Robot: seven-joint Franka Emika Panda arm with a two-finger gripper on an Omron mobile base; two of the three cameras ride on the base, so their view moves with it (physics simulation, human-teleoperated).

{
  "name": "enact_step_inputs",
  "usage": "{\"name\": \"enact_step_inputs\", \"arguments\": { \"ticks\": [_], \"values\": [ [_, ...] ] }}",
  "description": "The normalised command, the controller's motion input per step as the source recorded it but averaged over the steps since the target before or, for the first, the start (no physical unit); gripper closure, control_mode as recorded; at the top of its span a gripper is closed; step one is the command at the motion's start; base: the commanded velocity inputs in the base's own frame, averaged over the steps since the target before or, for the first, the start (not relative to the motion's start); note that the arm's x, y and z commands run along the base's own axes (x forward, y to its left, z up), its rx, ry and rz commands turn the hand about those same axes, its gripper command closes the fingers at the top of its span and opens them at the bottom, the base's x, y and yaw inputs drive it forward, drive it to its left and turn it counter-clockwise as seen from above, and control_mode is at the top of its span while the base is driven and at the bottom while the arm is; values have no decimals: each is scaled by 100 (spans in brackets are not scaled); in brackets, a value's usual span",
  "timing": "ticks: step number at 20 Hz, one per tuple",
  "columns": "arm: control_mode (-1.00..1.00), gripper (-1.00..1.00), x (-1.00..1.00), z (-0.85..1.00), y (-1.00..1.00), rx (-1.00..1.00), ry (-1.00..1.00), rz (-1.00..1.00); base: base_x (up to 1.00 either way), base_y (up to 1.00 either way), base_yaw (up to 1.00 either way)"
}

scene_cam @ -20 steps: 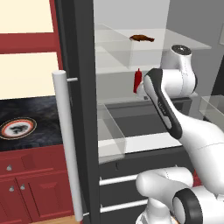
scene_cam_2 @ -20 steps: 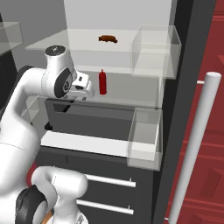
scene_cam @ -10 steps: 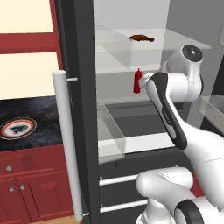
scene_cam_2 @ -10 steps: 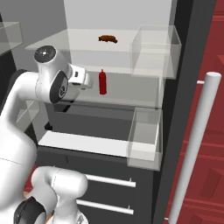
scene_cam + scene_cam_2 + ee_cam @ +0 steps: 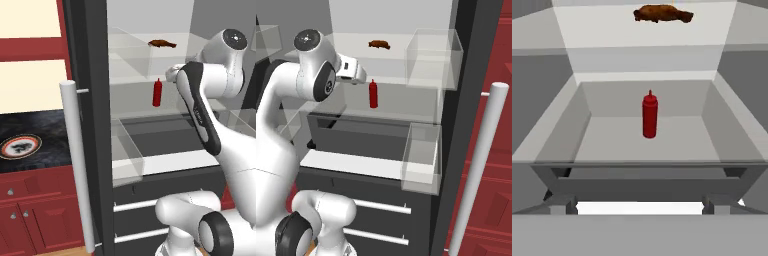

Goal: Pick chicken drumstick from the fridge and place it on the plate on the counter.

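The chicken drumstick lies on the upper glass shelf of the fridge, at the top centre of the hand view. Below it, mid-frame, the red bottle stands upright. Step in hand: approach, judged from the gripper facing the shelves, jaws fully spread and empty. Next move calls for raising the hand to shelf level and clearing the bottle. The plate waits on the counter, left in the left base view.

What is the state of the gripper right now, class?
Gripper: open, holding nothing, in front of the fridge shelves.
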Motion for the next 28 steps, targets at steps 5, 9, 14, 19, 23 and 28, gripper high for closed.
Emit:
{"name": "enact_step_inputs", "arguments": {
  "ticks": [5,9,14,19,23,28],
  "values": [
    [-100,-100,8,50,-9,0,-7,0,0,0,0],
    [-100,-100,27,35,-1,0,-3,-4,0,0,0],
    [-100,-100,27,38,0,2,-2,-14,0,0,0],
    [-100,-100,27,31,0,5,-3,-13,0,0,0],
    [-100,-100,29,6,0,6,-4,-9,0,0,0],
    [-100,-100,33,-2,-1,4,0,-6,0,0,0]
  ]
}}
